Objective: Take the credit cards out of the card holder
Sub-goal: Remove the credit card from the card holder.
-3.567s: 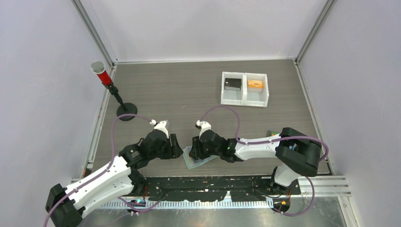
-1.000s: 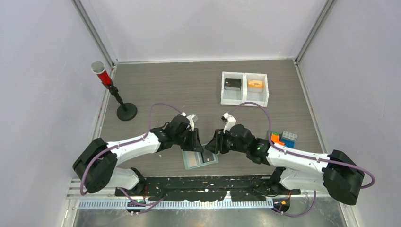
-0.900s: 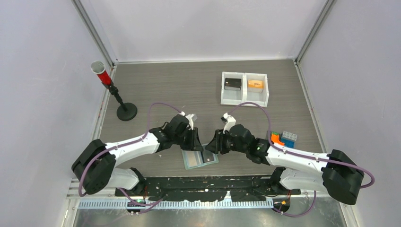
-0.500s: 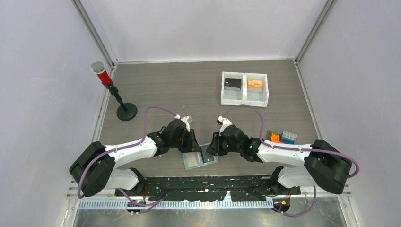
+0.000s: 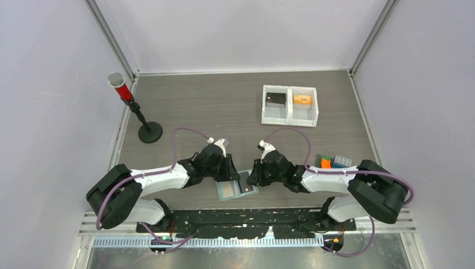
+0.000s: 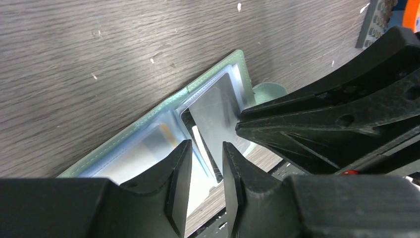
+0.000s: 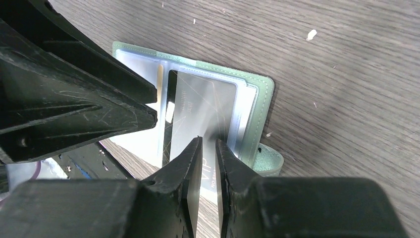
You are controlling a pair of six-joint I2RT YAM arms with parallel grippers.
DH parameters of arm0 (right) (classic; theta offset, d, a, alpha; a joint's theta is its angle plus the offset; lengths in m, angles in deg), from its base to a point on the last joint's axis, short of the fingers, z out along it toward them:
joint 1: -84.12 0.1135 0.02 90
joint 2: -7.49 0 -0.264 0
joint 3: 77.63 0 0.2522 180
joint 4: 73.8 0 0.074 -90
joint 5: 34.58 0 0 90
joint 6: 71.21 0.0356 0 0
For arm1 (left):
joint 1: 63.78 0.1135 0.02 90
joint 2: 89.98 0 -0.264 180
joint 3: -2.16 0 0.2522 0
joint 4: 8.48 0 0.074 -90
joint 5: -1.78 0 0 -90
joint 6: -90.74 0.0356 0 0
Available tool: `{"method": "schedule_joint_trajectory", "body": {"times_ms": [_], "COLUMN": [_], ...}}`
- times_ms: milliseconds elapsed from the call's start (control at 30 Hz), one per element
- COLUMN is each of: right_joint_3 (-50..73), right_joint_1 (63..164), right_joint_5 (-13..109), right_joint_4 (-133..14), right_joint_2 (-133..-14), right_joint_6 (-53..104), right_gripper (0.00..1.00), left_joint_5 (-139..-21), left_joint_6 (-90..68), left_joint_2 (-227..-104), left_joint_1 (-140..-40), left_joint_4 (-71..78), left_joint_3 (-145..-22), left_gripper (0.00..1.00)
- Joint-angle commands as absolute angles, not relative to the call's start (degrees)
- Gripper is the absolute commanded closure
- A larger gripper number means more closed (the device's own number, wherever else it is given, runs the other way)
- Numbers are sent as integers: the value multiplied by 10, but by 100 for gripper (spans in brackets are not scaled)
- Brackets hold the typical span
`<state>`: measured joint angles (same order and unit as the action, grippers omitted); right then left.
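The sage-green card holder (image 5: 229, 192) lies open and flat near the table's front edge. Its rim (image 6: 148, 119) and round snap tab (image 7: 267, 161) show in the wrist views. A light blue-grey credit card (image 7: 203, 106) sits partly out of the right pocket, also seen as the card (image 6: 215, 106). An orange-tan strip (image 7: 160, 74) shows in the left pocket. My left gripper (image 6: 206, 145) hovers over the holder's middle, jaws a little apart and empty. My right gripper (image 7: 208, 141) has its tips down on the blue card, with a thin gap between the jaws. The two grippers (image 5: 228, 171) (image 5: 251, 175) nearly meet.
A white two-compartment bin (image 5: 289, 115) at the back right holds a black piece (image 5: 275, 100) and an orange piece (image 5: 302, 100). A red-and-black stand (image 5: 131, 106) stands at the left. Coloured bricks (image 5: 332, 162) lie by the right arm. A black rail (image 5: 241, 216) runs along the front edge.
Both grippers have shifted slightly right and come down closer over the open holder. The right jaws have narrowed to a thin gap; the left jaws have partly closed.
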<state>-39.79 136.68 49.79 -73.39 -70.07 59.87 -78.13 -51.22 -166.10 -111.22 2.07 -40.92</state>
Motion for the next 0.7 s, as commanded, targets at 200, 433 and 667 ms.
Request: {"method": "schedule_joint_trajectory", "body": {"times_ms": [200, 433, 667], "right_joint_3": [-425, -437, -442], "right_joint_1": [1361, 1361, 1358], "right_joint_5": [500, 498, 504], "right_joint_4": [-788, -800, -799], "right_joint_2": [-713, -703, -698], "right_joint_6": [619, 624, 622], "right_gripper": [78, 78, 78], "left_joint_5": [-816, -802, -825], "left_joint_6": [-548, -574, -581], "left_joint_2": [-1682, -1706, -1660], "left_joint_1": [-1129, -1135, -1135], "left_joint_4": [-47, -89, -62], "left_joint_3": [-381, -378, -371], "left_gripper": [69, 77, 100]}}
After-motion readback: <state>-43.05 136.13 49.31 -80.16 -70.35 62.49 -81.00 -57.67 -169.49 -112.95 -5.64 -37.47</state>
